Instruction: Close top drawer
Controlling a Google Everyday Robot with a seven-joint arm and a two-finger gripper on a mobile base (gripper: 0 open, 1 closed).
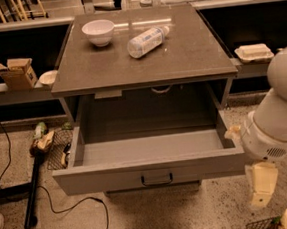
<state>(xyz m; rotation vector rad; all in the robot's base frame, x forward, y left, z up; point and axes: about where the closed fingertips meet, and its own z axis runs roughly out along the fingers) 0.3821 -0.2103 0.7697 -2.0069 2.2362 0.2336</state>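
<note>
The top drawer (153, 173) is a wide grey box, pulled far out of the cabinet, and its inside is empty. Its flat front panel carries a small dark bar handle (156, 178) at centre. My white arm (279, 114) comes in from the right edge. My gripper (262, 186) hangs low at the right, just beyond the drawer's front right corner, below the front panel's top edge. The lower drawers are hidden behind the open one.
A white bowl (98, 31) and a lying plastic bottle (146, 41) rest on the cabinet top (193, 57). A cardboard box (17, 72) sits on the left shelf. Cables, a dark pole and litter (43, 143) lie on the floor at left. A white container (253, 51) sits at right.
</note>
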